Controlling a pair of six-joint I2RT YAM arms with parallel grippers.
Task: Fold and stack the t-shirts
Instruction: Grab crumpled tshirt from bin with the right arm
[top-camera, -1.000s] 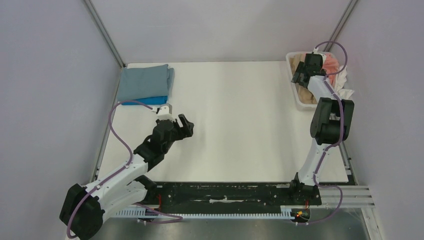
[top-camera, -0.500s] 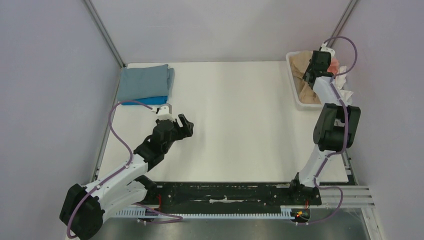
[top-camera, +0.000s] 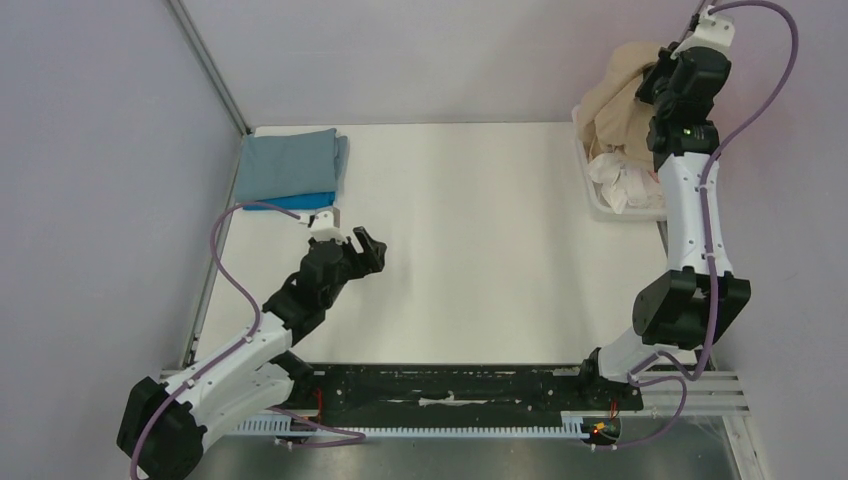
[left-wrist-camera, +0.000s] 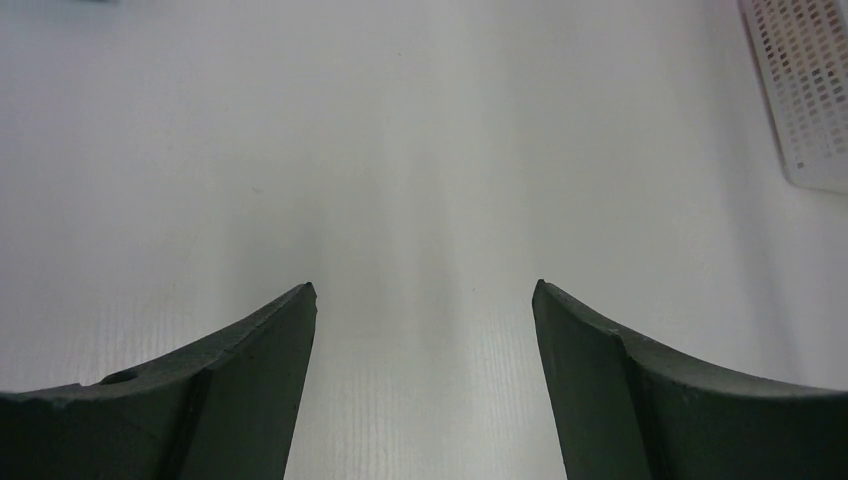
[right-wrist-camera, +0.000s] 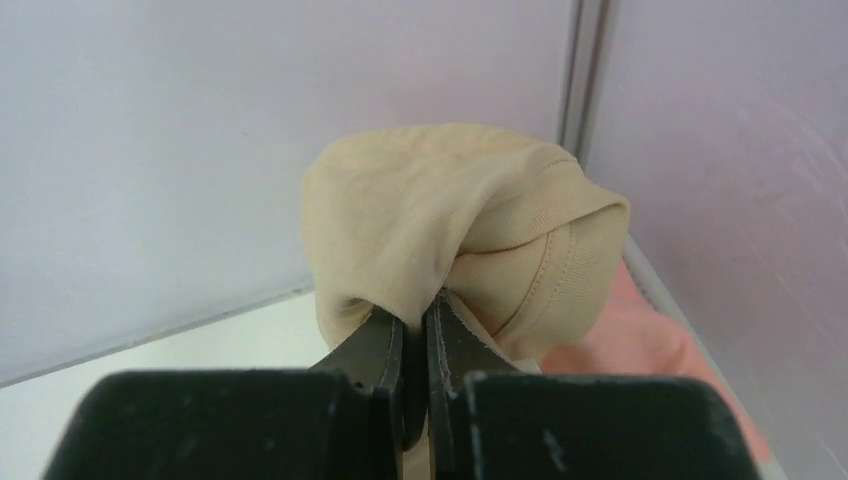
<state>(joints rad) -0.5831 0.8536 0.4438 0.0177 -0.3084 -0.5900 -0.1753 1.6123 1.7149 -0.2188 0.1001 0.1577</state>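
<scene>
Since a second ago the right arm has straightened and swung upward, lifting the right claw (top-camera: 662, 85) from down in the basket (top-camera: 594, 203) to high above it. The left arm has not shifted.

The right claw's jaws are pinched almost closed on a bunched fold of the tan t-shirt (right-wrist-camera: 440, 210). In the wrist view the cloth swells up over and past the fingertips. From overhead, the rest of it hangs below and to the left of the claw, down to about the basket's rim (whether it has fully cleared is hard to tell). A crumpled white t-shirt (top-camera: 625, 180) lies in the basket beneath the claw, and a coral-pink t-shirt (right-wrist-camera: 640, 345) shows below and to its right.

The left claw (left-wrist-camera: 425, 290) is spread wide and holds nothing, hovering over bare bench (top-camera: 480, 250), well apart from the right claw. Beyond it, a folded grey-blue t-shirt (top-camera: 290, 165) rests on a bright blue t-shirt (top-camera: 305, 200).

The step in hand looks like fetching the next shirt out of the basket. The next move likely calls for opening the right claw over the basket and letting the shirt back into it.
</scene>
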